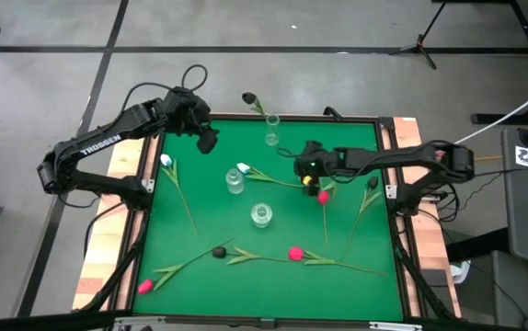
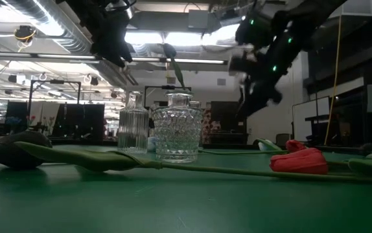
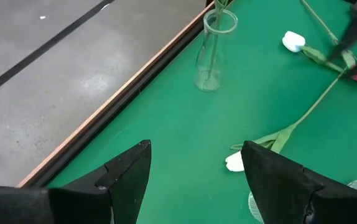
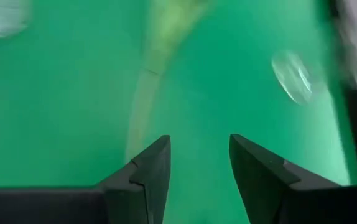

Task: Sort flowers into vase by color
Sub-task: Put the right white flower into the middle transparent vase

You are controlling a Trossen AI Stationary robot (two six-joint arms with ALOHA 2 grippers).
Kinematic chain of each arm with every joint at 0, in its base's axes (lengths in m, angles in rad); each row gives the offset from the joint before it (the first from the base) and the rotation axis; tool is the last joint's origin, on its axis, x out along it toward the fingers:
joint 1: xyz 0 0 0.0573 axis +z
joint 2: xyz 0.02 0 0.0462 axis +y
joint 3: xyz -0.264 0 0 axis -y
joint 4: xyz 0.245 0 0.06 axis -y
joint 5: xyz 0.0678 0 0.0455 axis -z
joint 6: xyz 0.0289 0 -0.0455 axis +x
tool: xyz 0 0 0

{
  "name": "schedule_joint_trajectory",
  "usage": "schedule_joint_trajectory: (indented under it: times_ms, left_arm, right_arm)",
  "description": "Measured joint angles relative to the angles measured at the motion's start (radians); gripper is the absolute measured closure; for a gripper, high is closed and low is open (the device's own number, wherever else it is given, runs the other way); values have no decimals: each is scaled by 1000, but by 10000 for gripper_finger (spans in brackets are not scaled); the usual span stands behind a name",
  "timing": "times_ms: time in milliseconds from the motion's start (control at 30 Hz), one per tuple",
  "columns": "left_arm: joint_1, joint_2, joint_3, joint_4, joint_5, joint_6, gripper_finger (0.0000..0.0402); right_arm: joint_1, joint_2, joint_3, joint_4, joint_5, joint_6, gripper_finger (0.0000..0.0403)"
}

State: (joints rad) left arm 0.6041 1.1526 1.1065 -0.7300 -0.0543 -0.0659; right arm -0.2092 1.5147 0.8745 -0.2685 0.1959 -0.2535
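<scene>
Flowers: artificial tulips on long green stems, most of them lying loose on the green desk [image 1: 200, 276].

Placed, as we count it: one. A black tulip [image 1: 248, 97] stands in the tall vase [image 1: 271, 129] by the far edge, its head leaning out past the desk border.

Unplaced, lying flat:
- white tulip [image 1: 166, 160] near the left edge, stem running toward the near side;
- white tulip [image 1: 243, 168] just beside the middle vase [image 1: 235, 181];
- white tulip under the right arm;
- pink-red tulip [image 1: 322, 196] under the right arm, stem toward the near side;
- black tulip [image 1: 372, 183] toward the right edge;
- black tulip [image 1: 218, 251] near the front;
- pink-red tulip [image 1: 294, 253] near the front, stem trailing right;
- pink-red tulip [image 1: 144, 287] at the front-left corner.

Vases: three of clear glass. The middle vase and the near vase [image 1: 261, 215] look empty to us.

Left tool [image 1: 207, 140]: partly open, empty, raised over the far-left part of the desk, not far from the tall vase.

Right tool [image 1: 312, 184]: partly open, above the desk near the pink-red tulip and a pale stem [image 4: 142, 106]; its own camera shows nothing between the fingers.

Progress, in our judgement: early. One flower of nine is housed; eight remain, and the white and pink-red groups have not yet been started. The two loose black tulips presumably belong with the first.
</scene>
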Motion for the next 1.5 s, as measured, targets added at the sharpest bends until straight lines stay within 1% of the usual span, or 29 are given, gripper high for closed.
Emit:
schedule_joint_trajectory:
  times_ms: [33,100,167,233,333,400,500,600,700,800,933,1033,1167,1367,1500]
  left_arm:
    - [0,0,0,-1,0,-9,153]
    - [0,0,0,-11,-1,-20,153]
    - [0,0,0,-29,-1,-21,153]
    - [0,0,0,-31,-4,-17,153]
    - [0,0,0,-30,-9,-3,153]
    - [0,0,0,-30,-11,12,153]
    - [0,0,0,-30,-11,19,153]
    - [0,0,0,-30,-11,20,153]
    - [0,0,0,-30,-11,20,153]
    - [0,0,0,-30,-11,18,153]
    - [0,0,0,-30,-11,16,153]
    - [0,2,0,-30,-11,16,153]
    - [0,2,0,-30,-11,15,153]
    - [0,2,0,-30,-11,15,153]
    - [0,2,0,-30,-11,15,153]
  right_arm:
    - [-1,8,-1,-32,39,79,237]
    - [-2,11,-1,-80,73,244,237]
    - [2,8,-1,-113,66,365,237]
    - [14,5,-1,-115,56,453,237]
    - [23,0,-1,-98,63,518,237]
    - [22,-1,14,-139,58,546,237]
    - [19,-1,71,-334,58,587,237]
    - [34,-2,127,-525,98,616,237]
    - [55,-2,159,-597,126,648,237]
    - [56,-2,150,-584,81,689,237]
    - [51,5,80,-520,44,757,237]
    - [46,5,24,-426,22,786,237]
    - [43,6,-14,-313,-3,789,237]
    - [43,9,-71,-307,24,819,237]
    - [43,9,-106,-285,-6,823,246]
